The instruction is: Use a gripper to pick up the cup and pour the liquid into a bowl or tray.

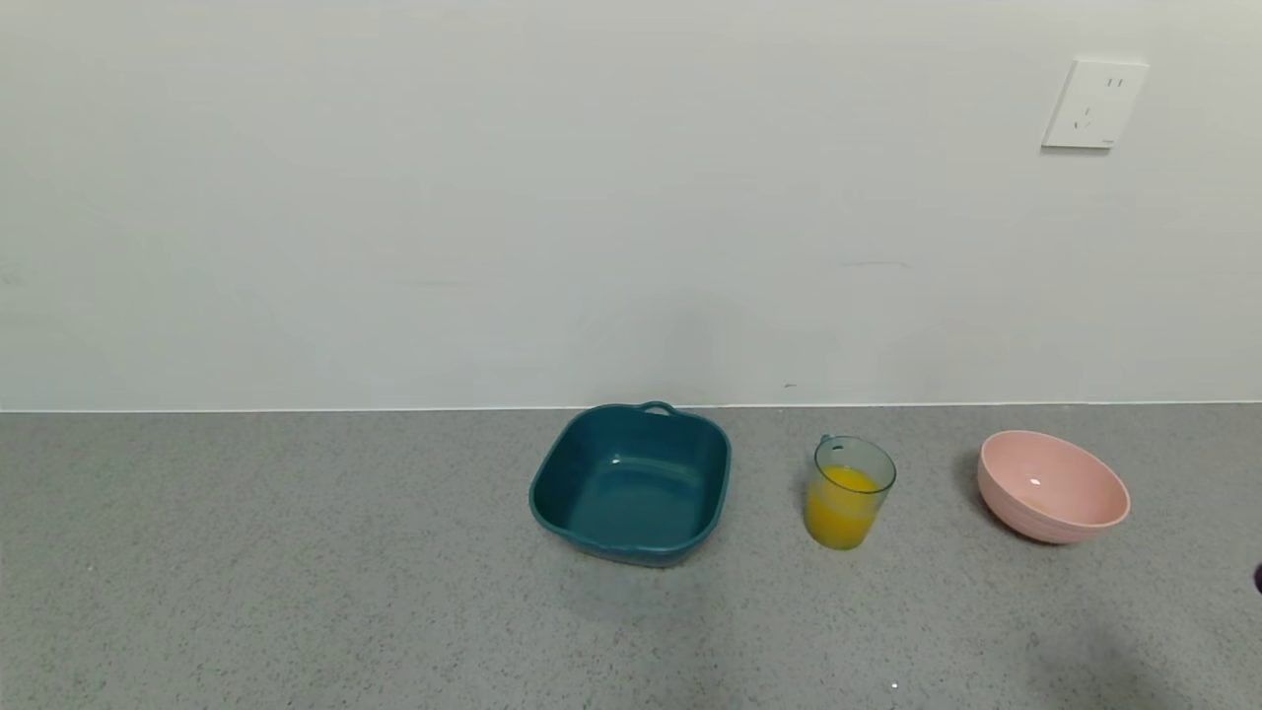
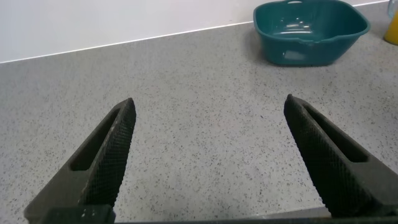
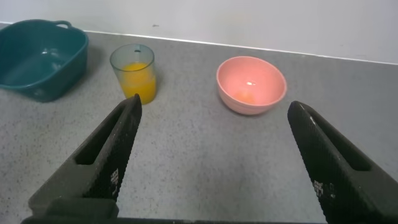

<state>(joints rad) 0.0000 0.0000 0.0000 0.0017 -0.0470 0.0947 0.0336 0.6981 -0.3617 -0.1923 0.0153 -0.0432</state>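
Observation:
The translucent cup stands upright on the grey counter, about half full of orange-yellow liquid. The pale pink bowl sits to its right, apart from it. In the right wrist view my right gripper is open and empty, near the counter's front, with the cup and the bowl ahead of it. A faint orange smear lies inside the bowl. My left gripper is open and empty over bare counter, far to the left of the cup. In the head view only a dark sliver of the right arm shows.
A dark teal square tray with a handle stands left of the cup; it also shows in the left wrist view and the right wrist view. A white wall with a socket closes the counter's back edge.

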